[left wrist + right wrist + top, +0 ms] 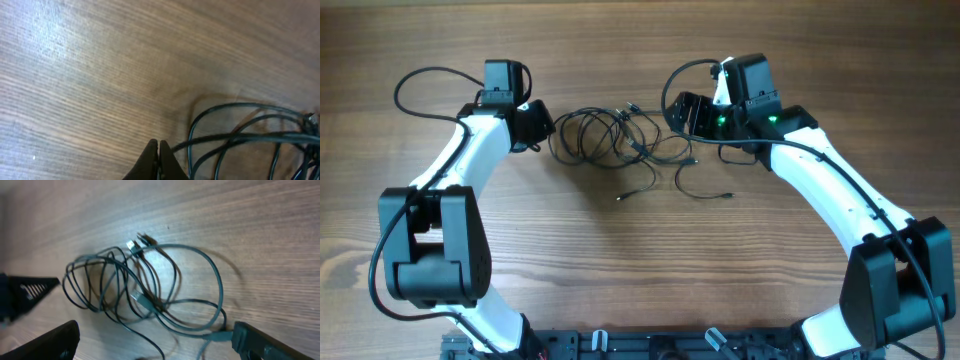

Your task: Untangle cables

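The cables [610, 140] lie as a tangled bundle of thin black loops on the wooden table, between my two grippers. Two loose ends [638, 190] trail toward the front. My left gripper [542, 128] sits at the bundle's left edge. In the left wrist view its jaws [158, 146] are pressed shut with nothing visible between them, and cable loops [240, 137] run just to their right. My right gripper [155, 345] stands wide open over the bundle's right side. A cable plug [220, 336] lies on the table below its right finger [260, 340].
Bare wooden table [620, 260] lies in front of the bundle. A thicker black arm cable [420, 85] loops out at the back left. The arms' mounting rail [620, 345] runs along the front edge.
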